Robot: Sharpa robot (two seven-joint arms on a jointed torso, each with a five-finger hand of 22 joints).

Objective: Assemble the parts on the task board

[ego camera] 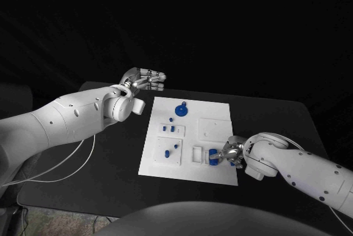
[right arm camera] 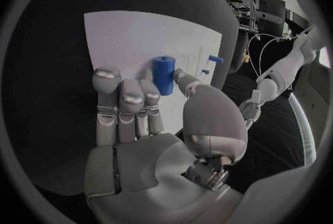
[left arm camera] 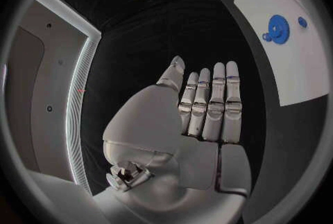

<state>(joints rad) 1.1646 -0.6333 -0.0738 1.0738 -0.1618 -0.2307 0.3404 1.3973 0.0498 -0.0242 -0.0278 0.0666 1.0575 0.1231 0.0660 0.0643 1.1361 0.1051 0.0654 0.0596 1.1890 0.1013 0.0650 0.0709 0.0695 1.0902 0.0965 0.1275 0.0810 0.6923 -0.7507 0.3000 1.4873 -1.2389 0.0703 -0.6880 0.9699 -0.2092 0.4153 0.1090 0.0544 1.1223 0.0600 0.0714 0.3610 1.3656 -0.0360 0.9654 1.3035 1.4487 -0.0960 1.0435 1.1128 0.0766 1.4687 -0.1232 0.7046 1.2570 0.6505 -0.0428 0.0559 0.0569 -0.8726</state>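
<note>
The white task board (ego camera: 217, 124) lies in the middle of the black table. A blue gear (ego camera: 181, 110) sits near its far end, and small blue parts (ego camera: 172, 127) lie on its left half. My right hand (ego camera: 234, 153) hovers at the board's near right side. It pinches an upright blue cylinder (right arm camera: 164, 73) between its thumb (right arm camera: 183, 77) and the nearest finger, and the cylinder (ego camera: 213, 157) is in the air above the board (right arm camera: 125, 35). My left hand (ego camera: 143, 79) hovers off the board's far left corner, fingers (left arm camera: 208, 102) straight and holding nothing. The gear (left arm camera: 277, 29) lies to the right of it.
Two small blue pegs (right arm camera: 215, 59) stand further along the board from the cylinder. Bare black table (ego camera: 110, 164) surrounds the board on the left and near sides. A white cable (ego camera: 73, 162) hangs below my left arm.
</note>
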